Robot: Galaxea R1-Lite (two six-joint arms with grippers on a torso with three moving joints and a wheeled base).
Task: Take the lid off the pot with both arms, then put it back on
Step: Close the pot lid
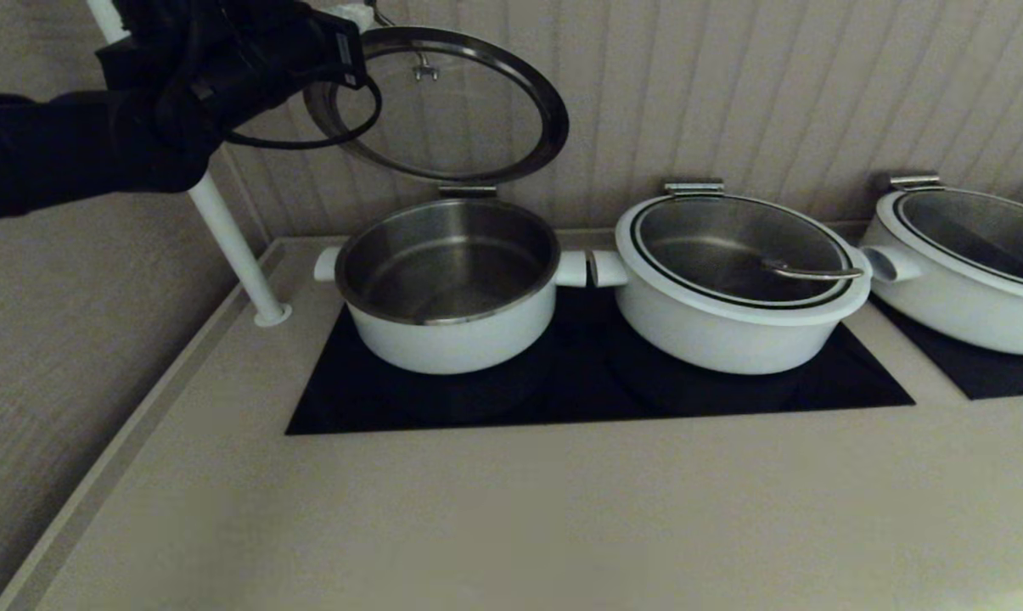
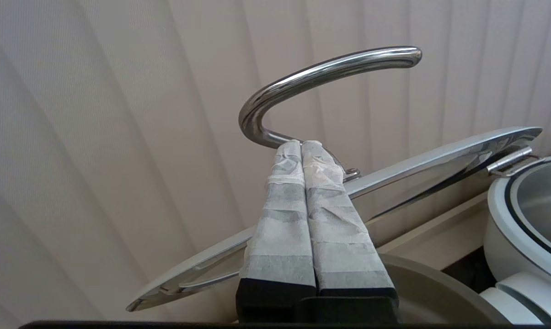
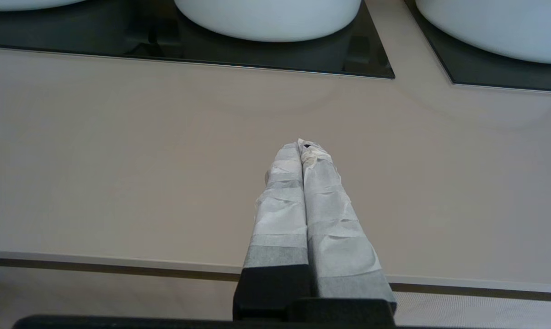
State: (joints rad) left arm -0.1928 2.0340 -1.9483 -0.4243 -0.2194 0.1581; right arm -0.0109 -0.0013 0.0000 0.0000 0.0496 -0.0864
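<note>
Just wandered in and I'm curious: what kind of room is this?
Probably a kitchen or showroom mock-up: three white steel-lined pots with hinged glass lids stand on black glass hobs set into a beige counter.

The pot [image 1: 447, 284] mouth stands open from above; its raised lid [image 1: 443, 106] blocks the rear, and the neighbouring pot [image 1: 732, 284] crowds its right handle.

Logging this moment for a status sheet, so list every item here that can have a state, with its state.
lid: swung up on its hinge, off the pot
pot: open, empty
left gripper: shut on the lid's wire handle
right gripper: shut, empty, above the counter
middle pot: lid on
right pot: lid on
</note>
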